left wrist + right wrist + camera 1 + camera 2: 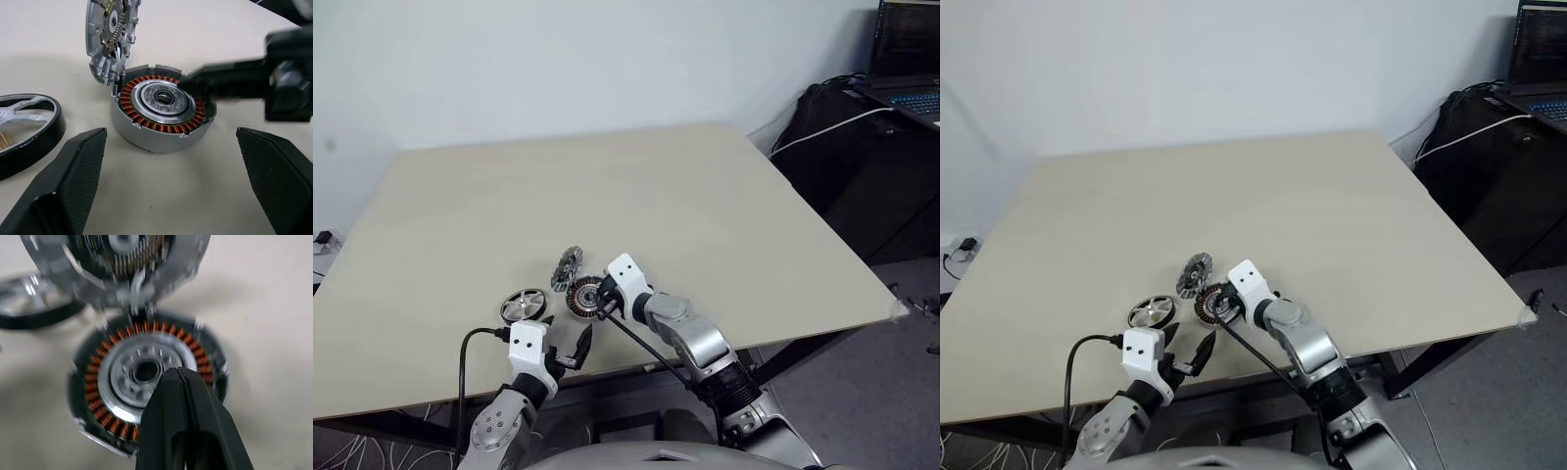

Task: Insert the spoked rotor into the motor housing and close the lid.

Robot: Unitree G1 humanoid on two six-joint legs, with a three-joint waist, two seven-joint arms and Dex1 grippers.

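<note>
the left tool (565,345) hung at the near edge of the counter (705,206), its two black ribbed pads spread wide and holding nothing, aimed at the motor housing (161,110) as if waiting its turn. just beyond it, the right tool (178,382) was pinched fully shut with nothing between its fingers, its tip resting on or just above the housing's silver centre; the blur in the right wrist view left contact uncertain. it looked placed to steady the housing or probe the hub, not to grip.

the housing sat on the counter near the front edge: a squat grey metal cup, a ring of copper-brown windings around a machined silver hub with a dark bore. its lid (110,34), a silver disc with fine toothed detail inside, stood tilted upright at the housing's far rim, so the cup was open. to the left lay the spoked rotor (524,306), a dark ring with bright metal spokes, flat, apart from the housing, not yet inserted.
</note>
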